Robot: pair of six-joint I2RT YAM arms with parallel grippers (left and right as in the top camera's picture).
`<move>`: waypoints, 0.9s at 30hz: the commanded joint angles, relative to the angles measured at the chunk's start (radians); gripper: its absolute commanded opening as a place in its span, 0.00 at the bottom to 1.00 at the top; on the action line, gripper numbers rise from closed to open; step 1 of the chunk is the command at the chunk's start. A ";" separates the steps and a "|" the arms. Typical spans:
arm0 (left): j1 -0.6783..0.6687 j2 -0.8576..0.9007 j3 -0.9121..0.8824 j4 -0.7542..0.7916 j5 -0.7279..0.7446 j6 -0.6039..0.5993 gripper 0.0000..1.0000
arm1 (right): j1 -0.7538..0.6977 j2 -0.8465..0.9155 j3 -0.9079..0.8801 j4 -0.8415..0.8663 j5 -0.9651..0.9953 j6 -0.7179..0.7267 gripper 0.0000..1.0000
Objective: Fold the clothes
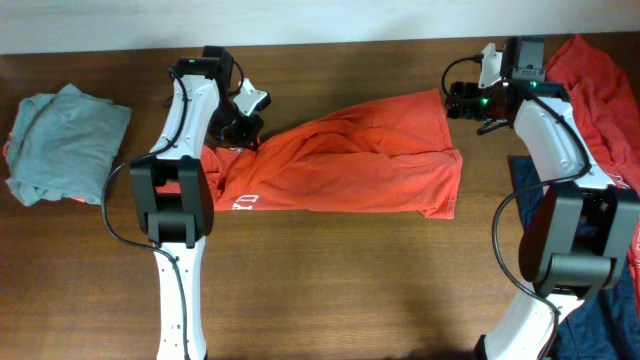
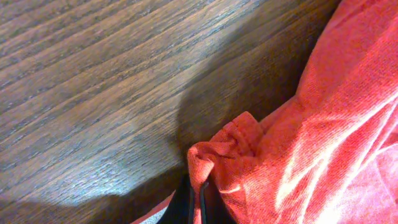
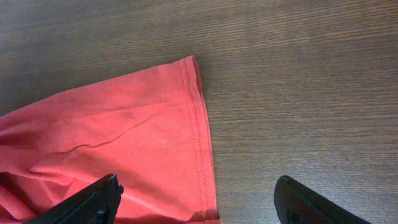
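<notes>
- Bench (image 1: 330,280) is seen from overhead: the orange-red T-shirt (image 1: 350,165) is spread rumpled across its middle, a grey-green garment (image 1: 65,145) is piled far left, and a red garment (image 1: 600,70) is heaped far right.
- Left wrist view: the left pincer (image 2: 194,202) is clenched on a bunched fold of the T-shirt's edge.
- Right wrist view: the right pincer (image 3: 199,205) is released, its fingers (image 3: 87,202) spread wide over the T-shirt's hemmed corner; nothing is grasped.

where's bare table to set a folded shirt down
Widest bare table: the front strip below the orange T-shirt, between the left arm and right arm. A narrower strip behind the shirt. Crowded: grey-green garment far left, red garment far right.
</notes>
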 commanded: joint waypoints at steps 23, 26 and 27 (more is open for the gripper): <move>-0.011 0.000 0.537 0.032 -0.148 -0.117 0.00 | 0.010 0.021 0.020 0.244 0.024 -0.044 0.86; -0.053 0.000 0.537 0.013 -0.148 -0.116 0.00 | 0.024 0.089 0.043 0.264 0.020 -0.040 0.86; -0.067 0.000 0.537 0.006 -0.152 -0.116 0.00 | 0.032 0.114 0.053 0.267 0.020 -0.035 0.86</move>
